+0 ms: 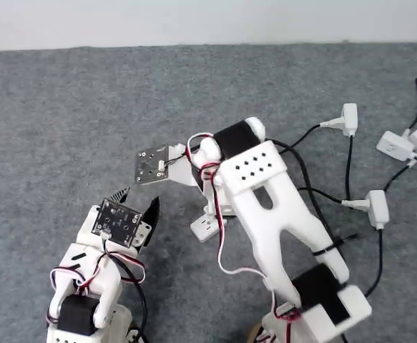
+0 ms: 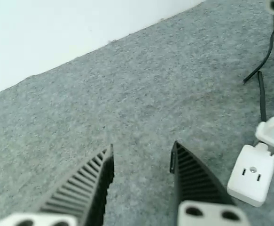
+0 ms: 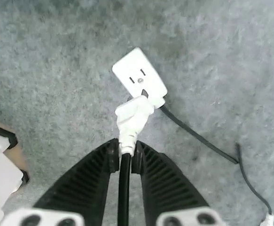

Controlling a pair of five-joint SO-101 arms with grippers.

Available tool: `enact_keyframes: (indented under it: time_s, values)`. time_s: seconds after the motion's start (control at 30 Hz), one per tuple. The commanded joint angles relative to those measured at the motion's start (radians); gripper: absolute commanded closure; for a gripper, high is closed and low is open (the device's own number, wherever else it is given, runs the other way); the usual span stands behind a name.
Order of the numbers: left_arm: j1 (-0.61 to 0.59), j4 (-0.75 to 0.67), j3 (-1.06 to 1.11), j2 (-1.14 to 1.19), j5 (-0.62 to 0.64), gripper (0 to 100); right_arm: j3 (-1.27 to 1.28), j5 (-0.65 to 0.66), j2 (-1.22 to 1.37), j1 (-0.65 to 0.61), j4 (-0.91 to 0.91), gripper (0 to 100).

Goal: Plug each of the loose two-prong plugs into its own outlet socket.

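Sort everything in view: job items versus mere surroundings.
Job:
- white plastic outlet socket
- white two-prong plug, held by right gripper
- left gripper, fingers open
- other white corded connectors

Not job:
- grey felt tabletop
- white wall

The table (image 1: 65, 107) is being covered from side to side by a grey, felt-like mat (image 1: 43, 164), and it is being bounded at the far edge by a pale wall (image 1: 194, 21). A white outlet socket (image 1: 205, 227) is being carried on the mat near the middle. Toward the right side, white cord fittings are being supported in three spots: a single fitting (image 1: 349, 118) farthest back, a touching pair of fittings (image 1: 395, 145) near the edge, and another fitting (image 1: 377, 209) nearer the front. Black cords (image 1: 349, 164) are being trailed across the mat between them.
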Motion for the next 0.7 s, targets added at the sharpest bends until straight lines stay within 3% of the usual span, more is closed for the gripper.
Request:
enact_keyframes:
  time_s: [0.0, 0.67]
  values:
    - [-0.008, -0.003, -0.033, -0.008, 0.006, 80, -0.011, 0.028, 0.048, 0.028, 0.016, 99.1]
    - [-0.009, -0.003, -0.033, -0.008, 0.006, 80, -0.097, 0.057, 0.199, 0.028, -0.03, 99.1]
